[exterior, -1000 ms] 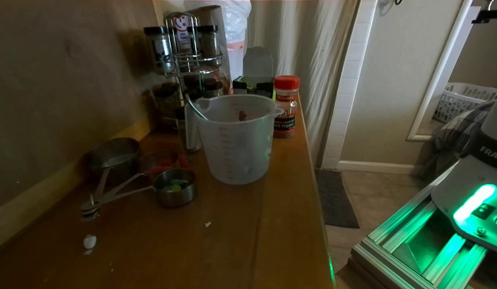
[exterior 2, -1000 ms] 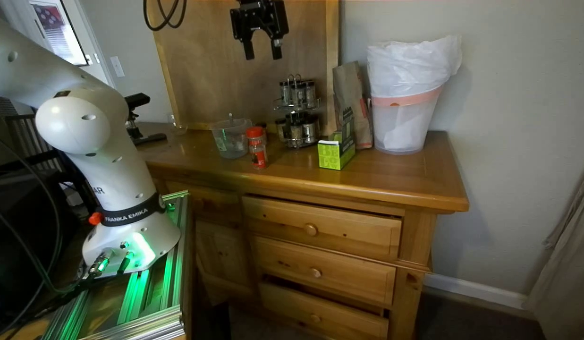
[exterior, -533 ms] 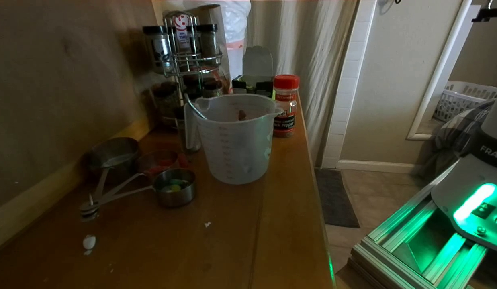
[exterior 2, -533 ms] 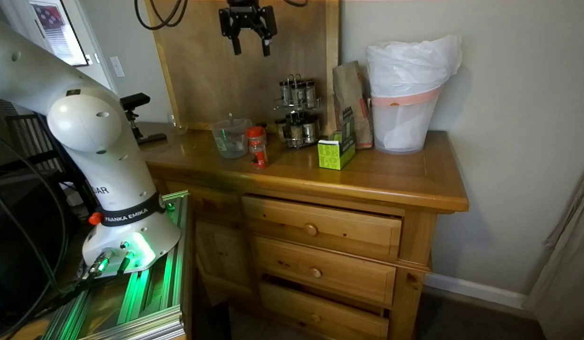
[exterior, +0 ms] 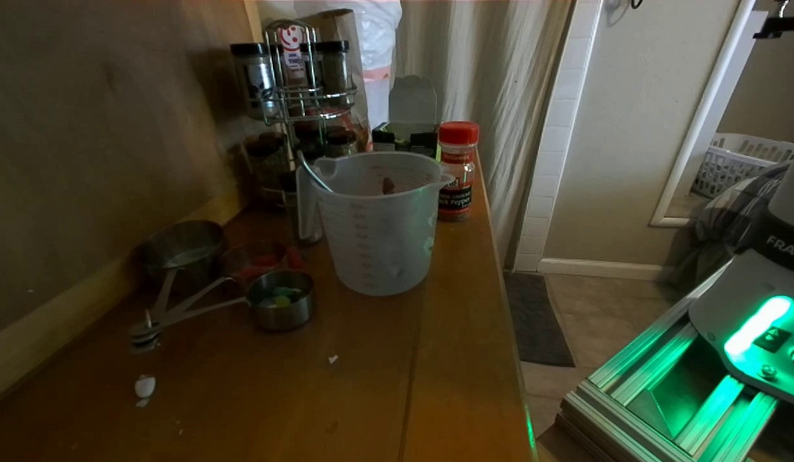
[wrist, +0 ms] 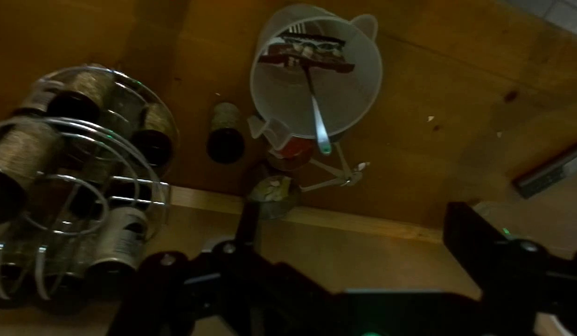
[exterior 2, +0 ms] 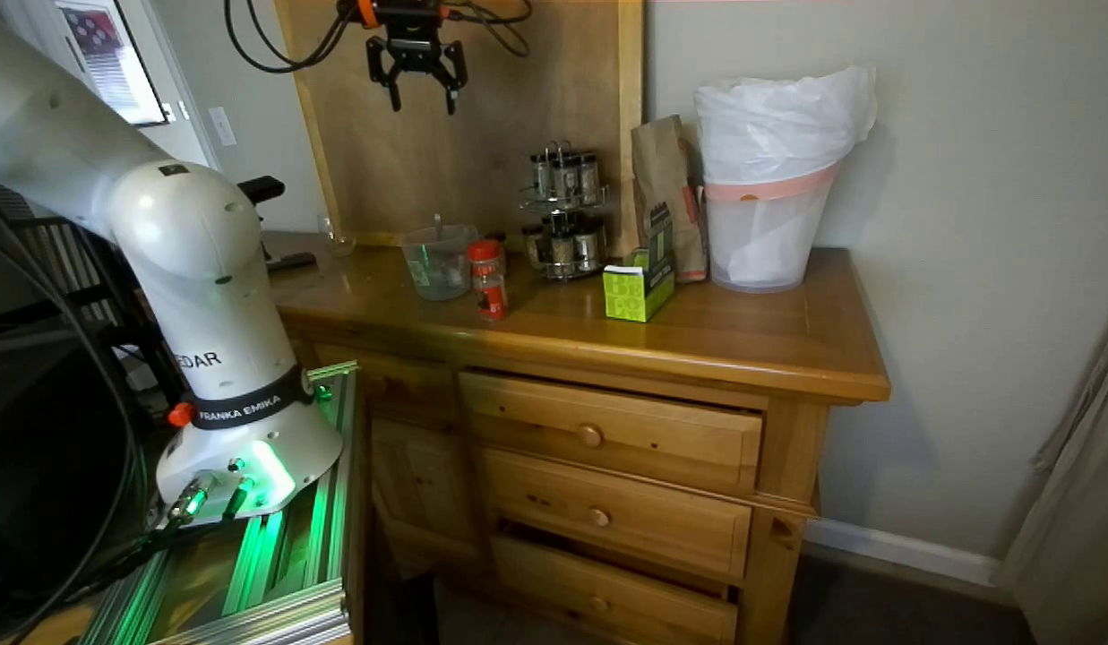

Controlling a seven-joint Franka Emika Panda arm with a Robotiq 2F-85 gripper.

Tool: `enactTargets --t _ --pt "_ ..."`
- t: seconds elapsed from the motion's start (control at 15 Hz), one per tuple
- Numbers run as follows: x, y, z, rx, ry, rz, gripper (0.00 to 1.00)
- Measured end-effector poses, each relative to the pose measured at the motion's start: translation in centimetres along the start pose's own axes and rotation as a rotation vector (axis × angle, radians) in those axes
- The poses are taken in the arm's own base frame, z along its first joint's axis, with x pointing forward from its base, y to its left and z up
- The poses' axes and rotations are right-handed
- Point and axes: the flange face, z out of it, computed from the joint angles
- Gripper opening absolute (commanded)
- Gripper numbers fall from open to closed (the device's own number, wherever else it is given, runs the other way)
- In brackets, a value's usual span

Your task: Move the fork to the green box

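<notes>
The fork (wrist: 319, 116) stands in a clear plastic measuring jug (wrist: 349, 88). Its tines rest near the jug's wall among dark red and brown packets, and its handle leans over the rim. The handle (exterior: 314, 172) also shows above the jug (exterior: 377, 237) in an exterior view. The green box (exterior 2: 639, 291) stands on the dresser top with its flap up, right of the jug; in an exterior view the box (exterior: 413, 99) is partly hidden behind the jug. My gripper (exterior 2: 424, 107) is open and empty, high above the jug. Its spread fingers show in the wrist view (wrist: 352, 205).
A red-capped pepper bottle (exterior 2: 488, 282) stands beside the jug. A wire spice rack (exterior 2: 562, 215) is between jug and box. Metal measuring cups (exterior: 281, 300) lie near the wooden back panel (exterior 2: 464, 170). A paper bag (exterior 2: 668, 197) and a white bin (exterior 2: 760, 233) stand beyond the box.
My gripper has moved left across an exterior view, from above the spice rack side to above the jug. It stays open. The fork, jug and box have not moved.
</notes>
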Motion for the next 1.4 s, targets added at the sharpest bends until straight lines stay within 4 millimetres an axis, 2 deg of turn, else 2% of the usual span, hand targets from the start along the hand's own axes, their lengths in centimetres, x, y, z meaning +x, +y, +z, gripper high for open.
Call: enactTargets --t 0.13,0.4,0.53,0.67,1.0,1.2,1.4 --pt "0.3 -0.4 0.6 0.005 -0.013 -0.009 1.0" --pt "0.1 0.1 0.3 -0.001 -0.008 0.003 1.0" --pt "0.4 -0.4 1.0 0.0 -0.024 -0.009 1.0" --pt "1.3 -1.9 3.2 -0.01 -0.055 -0.028 1.0" --pt "3.5 -5.9 10.6 -0.095 -0.122 -0.02 1.0" --pt "3.6 -6.5 14.1 -0.178 -0.167 0.02 1.0" --pt "3.6 -6.1 15.9 -0.156 -0.196 0.026 1.0"
